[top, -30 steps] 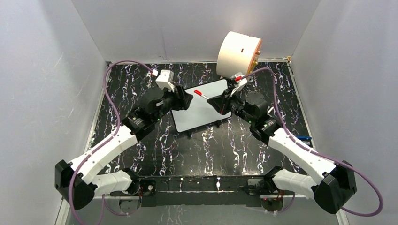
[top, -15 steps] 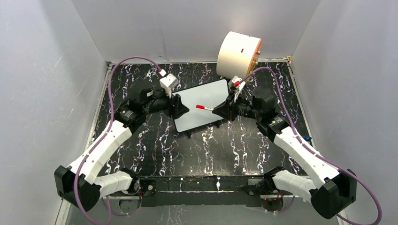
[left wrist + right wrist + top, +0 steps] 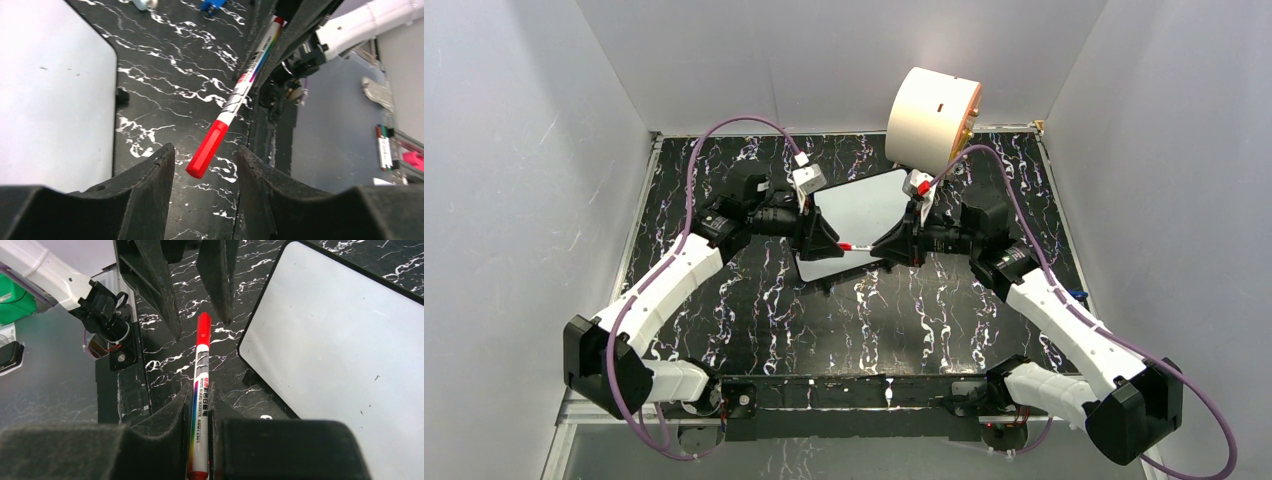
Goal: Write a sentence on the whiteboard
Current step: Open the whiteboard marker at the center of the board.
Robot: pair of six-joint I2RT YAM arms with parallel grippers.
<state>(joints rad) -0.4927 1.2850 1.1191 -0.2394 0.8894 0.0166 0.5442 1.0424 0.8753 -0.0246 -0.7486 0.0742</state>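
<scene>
The right gripper point(image 3: 199, 392) is clamped on the barrel of a marker point(image 3: 201, 372), and the marker's red cap point(image 3: 202, 330) sticks out ahead of it toward the left arm. The left gripper point(image 3: 205, 152) is parted, one finger point(image 3: 150, 185) on each side of that cap. A gap shows on both sides, so neither finger touches it. Seen from above, the two grippers face each other tip to tip over the near edge of the whiteboard point(image 3: 864, 200). The whiteboard lies askew on the black marbled table point(image 3: 874, 320), toward the back middle, its white face marked by a few small specks. A cream cylinder point(image 3: 932, 105) stands just behind its far right corner.
</scene>
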